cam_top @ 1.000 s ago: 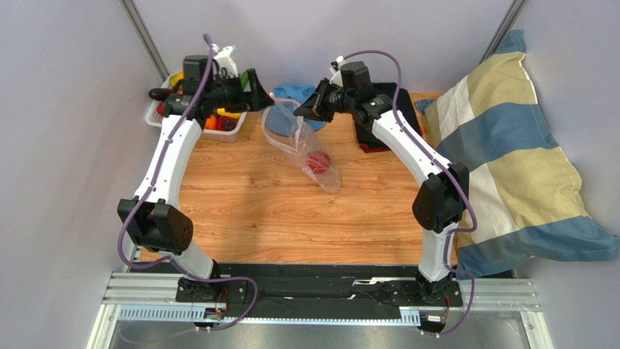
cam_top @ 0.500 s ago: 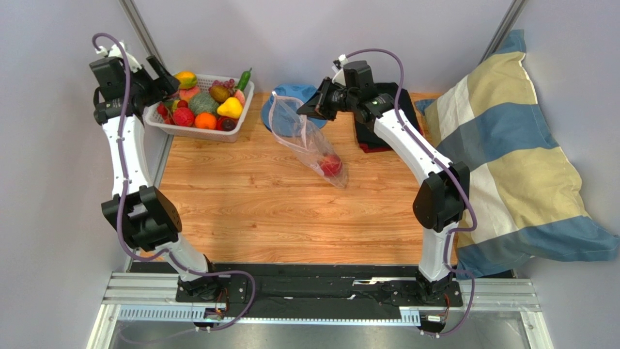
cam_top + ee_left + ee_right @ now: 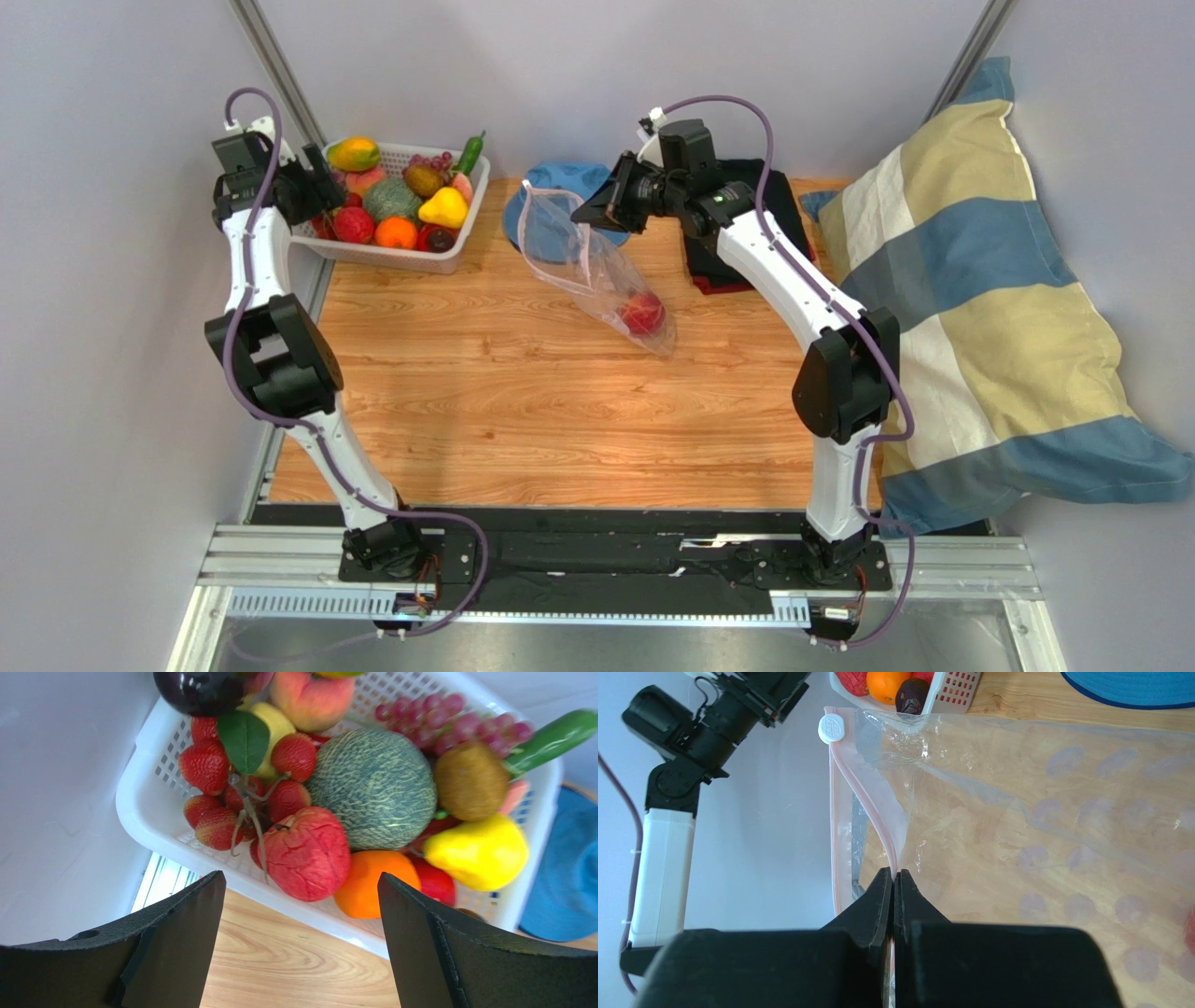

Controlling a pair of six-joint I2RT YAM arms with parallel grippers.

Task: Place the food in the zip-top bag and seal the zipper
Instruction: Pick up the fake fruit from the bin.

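The zip-top bag hangs slanted over the table, its mouth edge lifted by my right gripper, and one red food piece lies in its low end. In the right wrist view, my right gripper is shut on the pinkish zipper, and the white slider sits at the strip's far end. The rest of the food fills the white basket. My left gripper hovers open at the basket's left end. In its wrist view the left gripper faces a red bumpy fruit, an orange and a melon.
A blue hat lies behind the bag. A flat black and red object sits under my right arm. A striped pillow covers the table's right edge. The basket rim stands against the left wall.
My left arm swung away from the bag mouth to the far left, then came in to the basket's left end. The bag and its red piece shifted slightly right. My right gripper kept its hold.
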